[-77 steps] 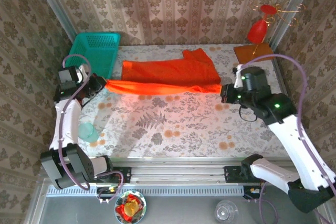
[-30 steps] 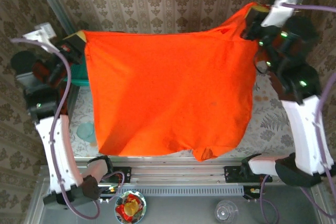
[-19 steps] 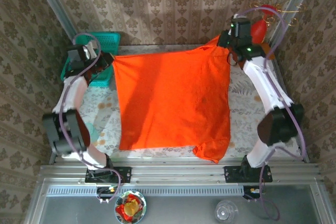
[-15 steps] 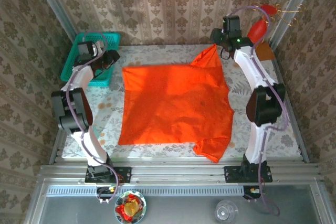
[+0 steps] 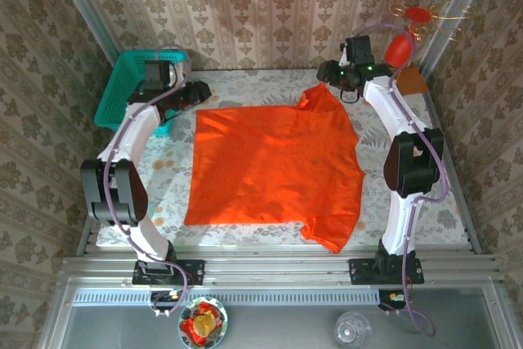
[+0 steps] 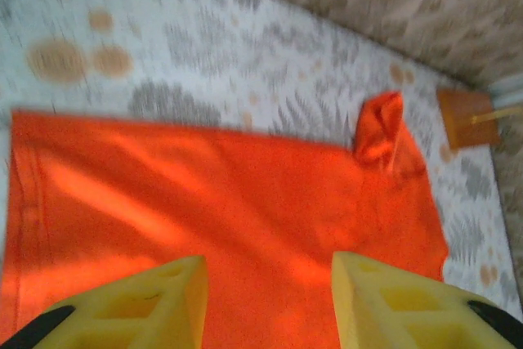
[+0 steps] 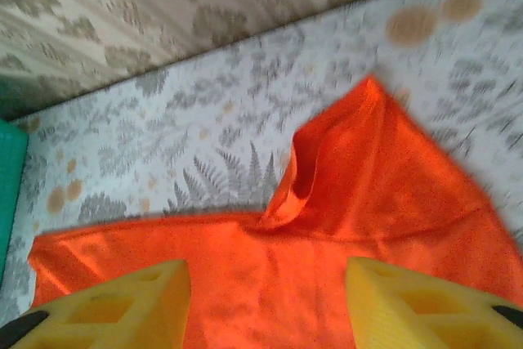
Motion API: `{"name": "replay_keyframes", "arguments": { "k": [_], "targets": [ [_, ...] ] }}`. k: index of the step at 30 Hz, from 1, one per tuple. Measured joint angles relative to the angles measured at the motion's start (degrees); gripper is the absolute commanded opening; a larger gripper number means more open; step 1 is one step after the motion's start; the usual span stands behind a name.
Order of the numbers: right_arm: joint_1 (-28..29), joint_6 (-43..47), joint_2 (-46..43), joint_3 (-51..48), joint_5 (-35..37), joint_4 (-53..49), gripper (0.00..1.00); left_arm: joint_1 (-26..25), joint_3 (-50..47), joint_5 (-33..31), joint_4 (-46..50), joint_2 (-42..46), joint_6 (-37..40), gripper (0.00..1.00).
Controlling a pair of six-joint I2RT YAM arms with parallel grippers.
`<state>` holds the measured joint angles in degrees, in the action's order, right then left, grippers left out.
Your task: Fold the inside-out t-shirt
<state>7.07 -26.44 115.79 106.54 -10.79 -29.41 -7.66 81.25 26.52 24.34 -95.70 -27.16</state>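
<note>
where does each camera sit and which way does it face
top external: above and behind the arms, looking down on the table, shirt, both arms, left tool and right tool.
left wrist: far left, facing right across the shirt toward a wooden base; its open yellow fingers at bottom.
right wrist: far right, facing left toward the basket; its open fingers at bottom.
Both wrist views share the shirt's bunched sleeve.

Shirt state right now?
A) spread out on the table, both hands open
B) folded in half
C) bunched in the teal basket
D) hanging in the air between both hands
A: the t-shirt lies spread out on the table, and the fingers of the left hand and the right hand stand apart with no cloth between them.
</note>
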Motion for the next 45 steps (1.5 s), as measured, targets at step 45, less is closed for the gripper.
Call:
{"name": "replay_keyframes", "arguments": {
  "k": [45],
  "targets": [
    [2.56, -12.76, 25.79, 23.76, -17.70, 7.52, 0.62, -5.84, -34.05, -7.08, 5.70, 28.81, -4.33, 0.43]
  ]
}}
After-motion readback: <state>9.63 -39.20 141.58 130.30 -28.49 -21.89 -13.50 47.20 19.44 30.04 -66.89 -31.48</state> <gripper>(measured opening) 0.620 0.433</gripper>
